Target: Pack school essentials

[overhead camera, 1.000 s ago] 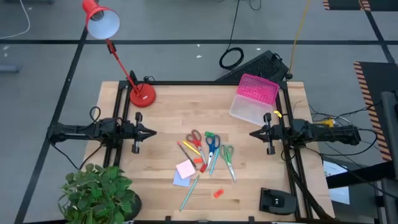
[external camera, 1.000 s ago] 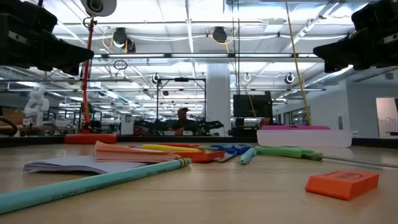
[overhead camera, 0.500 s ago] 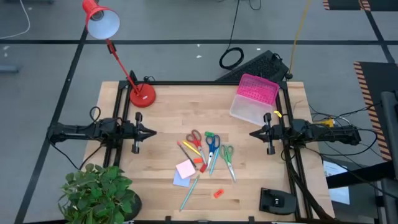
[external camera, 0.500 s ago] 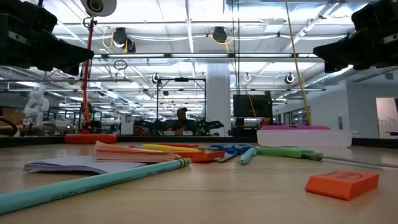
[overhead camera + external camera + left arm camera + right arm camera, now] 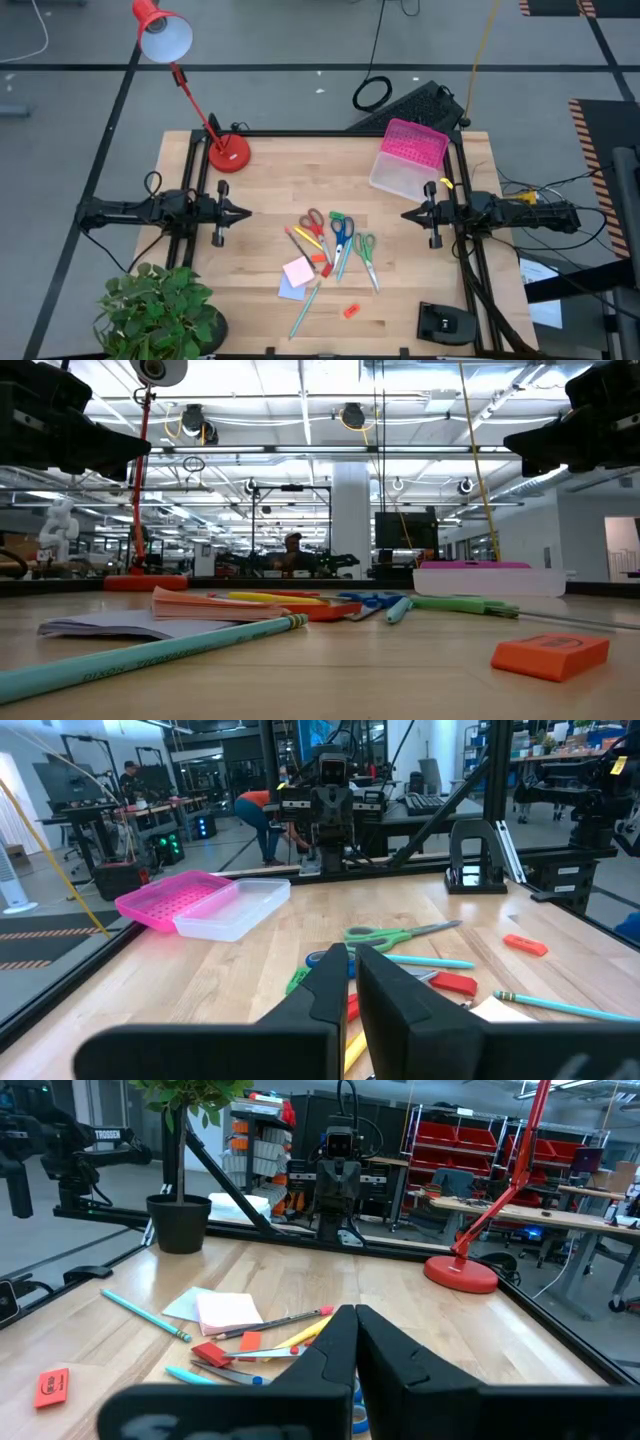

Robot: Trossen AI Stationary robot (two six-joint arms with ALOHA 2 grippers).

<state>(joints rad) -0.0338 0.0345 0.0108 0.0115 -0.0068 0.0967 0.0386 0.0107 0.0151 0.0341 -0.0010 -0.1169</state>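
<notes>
Nothing moved over the last second: same picture, both arms parked, stationery untouched. Means packing not yet begun, every item out on the counter (image 5: 260, 180).

Left tool (image 5: 243, 212) waiting at the left edge, fingers pressed together, empty. Right tool (image 5: 407, 214) opposite at the right edge, likewise clenched on nothing. Both pointing inward at the pile between them, well apart from it.

Pile in mid-counter: red scissors (image 5: 314, 222), blue scissors (image 5: 342, 233) and green scissors (image 5: 365, 250) fanned side by side, thin pens and pencils (image 5: 300, 243) lying crossed among the handles. Pink sticky pad (image 5: 298, 271) just nearer the front edge, overlapping a lavender pad (image 5: 290, 290). Teal pencil (image 5: 304, 309) slanting toward the front, orange eraser (image 5: 350, 311) alone beside it.

Clear box with pink lid (image 5: 408, 158) toward the back right, near the right arm, lid seemingly flipped open alongside. Red desk lamp (image 5: 228, 152) at the back left corner, potted plant (image 5: 160, 310) at the front left, small black device (image 5: 445, 322) at the front right.

Path to the pile open for either arm. Trouble more likely in the tangle itself: scissors and pens overlapping, flat on the wood, awkward to pinch singly.
</notes>
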